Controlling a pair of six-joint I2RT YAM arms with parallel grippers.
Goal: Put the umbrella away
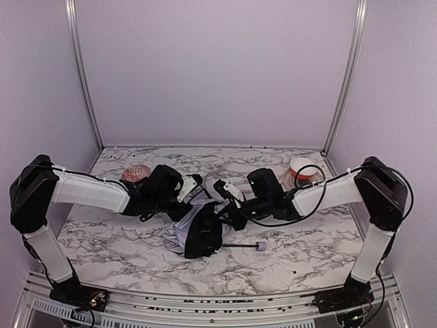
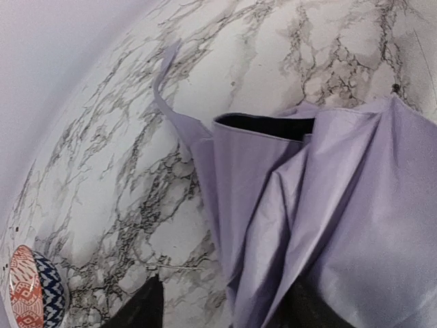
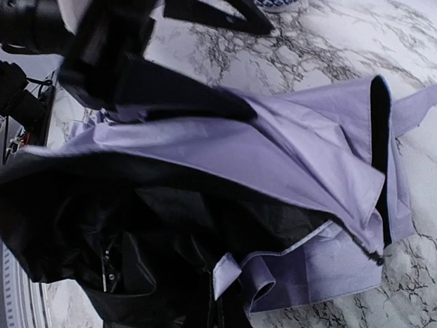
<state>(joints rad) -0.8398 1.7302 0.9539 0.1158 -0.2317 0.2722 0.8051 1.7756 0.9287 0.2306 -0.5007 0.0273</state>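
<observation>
Umbrella of shiny pale lavender fabric with black lining (image 1: 198,229) lies crumpled on the white marbled desk (image 1: 116,239) between both arms, the left pincer (image 1: 192,184) spread apart over its fabric, the right pincer (image 1: 226,191) closed together at its folds.

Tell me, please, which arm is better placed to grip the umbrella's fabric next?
Probably the left. The left gripper is open, and a lavender edge of the umbrella lies between its fingers, so it need only close. The right gripper is shut on the umbrella's fabric and would have to reopen first.
</observation>
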